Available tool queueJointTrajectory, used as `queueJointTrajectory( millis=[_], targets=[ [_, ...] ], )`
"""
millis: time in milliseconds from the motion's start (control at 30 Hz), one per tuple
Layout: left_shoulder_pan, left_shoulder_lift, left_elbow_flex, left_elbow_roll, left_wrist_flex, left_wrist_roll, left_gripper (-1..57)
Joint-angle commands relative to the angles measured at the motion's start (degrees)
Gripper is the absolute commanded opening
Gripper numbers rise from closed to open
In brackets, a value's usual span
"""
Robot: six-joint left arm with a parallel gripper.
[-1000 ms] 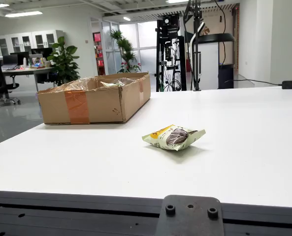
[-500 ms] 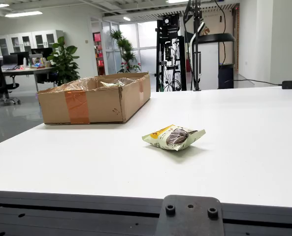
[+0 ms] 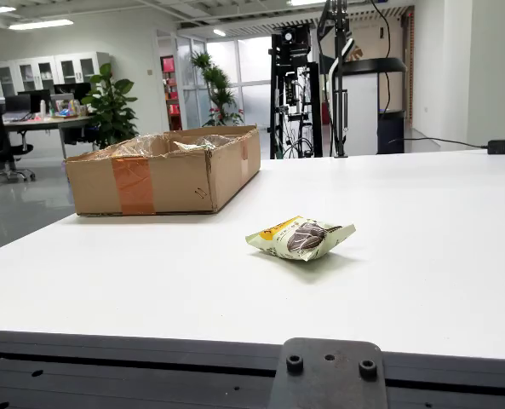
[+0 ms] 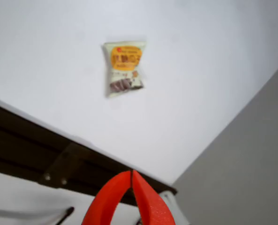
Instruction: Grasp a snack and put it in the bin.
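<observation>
Snack packet (image 4: pixel 123 68) lies flat on the white tabletop (image 4: pixel 199 56), well apart from the hand (image 4: pixel 131 174) — ahead of its red tips, long axis roughly toward them. Tips pressed together, holding nothing — cardboard bin (image 3: pixel 163 169) beyond.

The fixed view was bright and evenly lit — ceiling strip lights (image 3: pixel 39 24) glowed at far left and daylight came through the far windows (image 3: pixel 254 81). The white table (image 3: pixel 422 256) was close to washed out, with only a faint shadow under the snack (image 3: pixel 301 239). The overhead view was softer, slightly blurred — the red gripper (image 4: pixel 131 174) near the lens looked out of focus.
</observation>
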Motion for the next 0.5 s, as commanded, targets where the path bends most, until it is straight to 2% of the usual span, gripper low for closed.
queueJointTrajectory(
  millis=[33, 300, 500],
  targets=[
    [-0.01, 0.00, 0.00, -0.02, 0.25, -0.02, 0.1],
    [-0.17, 0.03, 0.00, -0.08, -0.63, -0.80, 0.7],
    [-1.24, 0.08, 0.00, -0.09, -1.83, -0.22, 10.9]
  ],
)
